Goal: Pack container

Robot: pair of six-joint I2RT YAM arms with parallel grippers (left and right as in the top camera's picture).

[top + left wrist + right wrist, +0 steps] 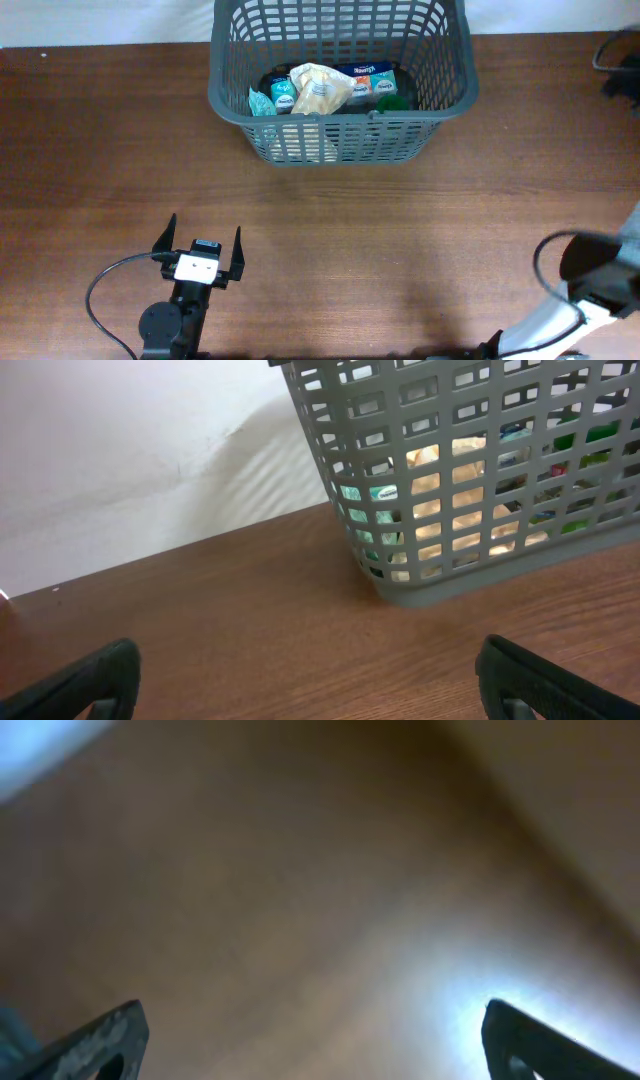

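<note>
The container (222, 101) is a large dark grey lattice basket at the back middle of the table. It holds a cream packet (320, 88), teal and white packets (372, 78) and a green item (394, 102). It also shows in the left wrist view (430, 592), contents visible through the slots. My left gripper (204, 238) is open and empty near the front left, well short of the container; its fingers show wide apart in the left wrist view (310, 685). My right gripper (310, 1040) is open and empty over blurred brown table; only its arm (590, 290) and part of it show overhead.
Part of my right gripper shows at the table's far right edge. A white wall (130, 460) runs behind the table. Brown wooden tabletop (380, 230) lies between the grippers and the container.
</note>
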